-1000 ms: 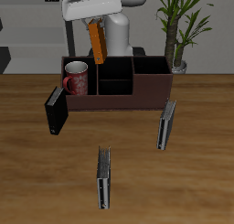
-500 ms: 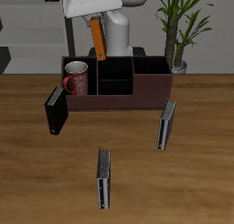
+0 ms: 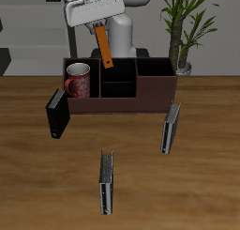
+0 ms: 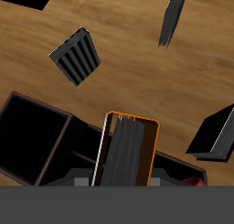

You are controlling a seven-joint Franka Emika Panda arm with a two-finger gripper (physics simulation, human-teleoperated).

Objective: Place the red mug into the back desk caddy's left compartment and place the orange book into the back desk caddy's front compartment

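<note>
Orange book (image 3: 104, 46) hangs clamped in the gripper (image 3: 95, 25), above the back desk caddy (image 3: 120, 86). Compared with one second ago, the gripper has rotated, and the book's lower end has swung from near the mug-side divider to a position over the caddy's middle sections (tilt remains, still leaning the same way). In the wrist view, the orange book (image 4: 127, 150) appears end-on, between the fingers. The red mug (image 3: 78, 81) sits upright in the left compartment (image 3: 75, 93), unchanged. The front compartment (image 3: 116, 100) holds nothing. A black book (image 3: 58, 113) stands just beside the caddy; two grey-black books (image 3: 170, 128) (image 3: 108, 181) stand nearer the table's front edge.
</note>
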